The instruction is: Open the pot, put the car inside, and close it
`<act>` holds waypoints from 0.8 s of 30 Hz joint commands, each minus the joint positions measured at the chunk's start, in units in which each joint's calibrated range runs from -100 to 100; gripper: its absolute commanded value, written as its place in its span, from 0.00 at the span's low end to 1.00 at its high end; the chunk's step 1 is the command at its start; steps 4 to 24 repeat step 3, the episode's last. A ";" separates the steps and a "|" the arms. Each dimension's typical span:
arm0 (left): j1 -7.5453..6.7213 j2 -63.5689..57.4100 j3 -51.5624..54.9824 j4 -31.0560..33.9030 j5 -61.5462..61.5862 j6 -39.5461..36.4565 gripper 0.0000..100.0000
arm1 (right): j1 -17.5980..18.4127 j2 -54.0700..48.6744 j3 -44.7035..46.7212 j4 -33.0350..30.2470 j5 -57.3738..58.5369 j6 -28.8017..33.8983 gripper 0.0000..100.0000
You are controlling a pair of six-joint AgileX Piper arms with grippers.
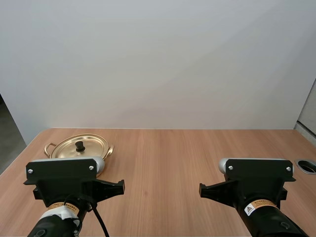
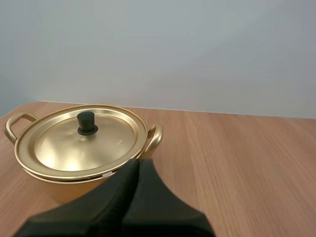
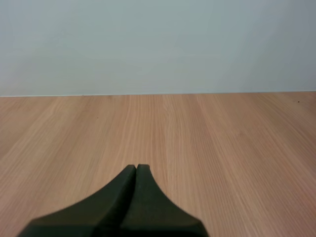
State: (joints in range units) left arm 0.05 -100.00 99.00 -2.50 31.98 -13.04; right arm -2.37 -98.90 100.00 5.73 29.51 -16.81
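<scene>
The shiny gold round metal pot (image 2: 61, 190) sits on the light brown wooden table (image 2: 237, 163). Its flat gold lid (image 2: 74, 148) is on, with a small black knob (image 2: 87, 123) in the middle. A loop handle (image 2: 154, 139) sticks out on each side. The left hand (image 2: 138, 162), its two black fingers pressed together, points at the pot's near rim.

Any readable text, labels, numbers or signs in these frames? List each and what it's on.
No text is legible.
left-arm sticker, orange and white: print too small to read.
right-arm sticker, orange and white: a black warning triangle shows, print too small to read.
tiny mark on the gold pot lid: too small to read.
</scene>
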 commanded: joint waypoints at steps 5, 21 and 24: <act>0.02 0.00 0.06 -0.01 -0.06 0.00 0.00 | 0.04 0.00 0.00 0.00 -0.04 0.02 0.00; 0.02 0.00 0.06 -0.01 -0.06 0.00 0.00 | 0.04 0.00 0.00 0.00 -0.04 0.02 0.00; 0.02 0.00 0.06 -0.01 -0.06 0.00 0.00 | 0.04 0.00 0.00 0.00 -0.04 0.02 0.00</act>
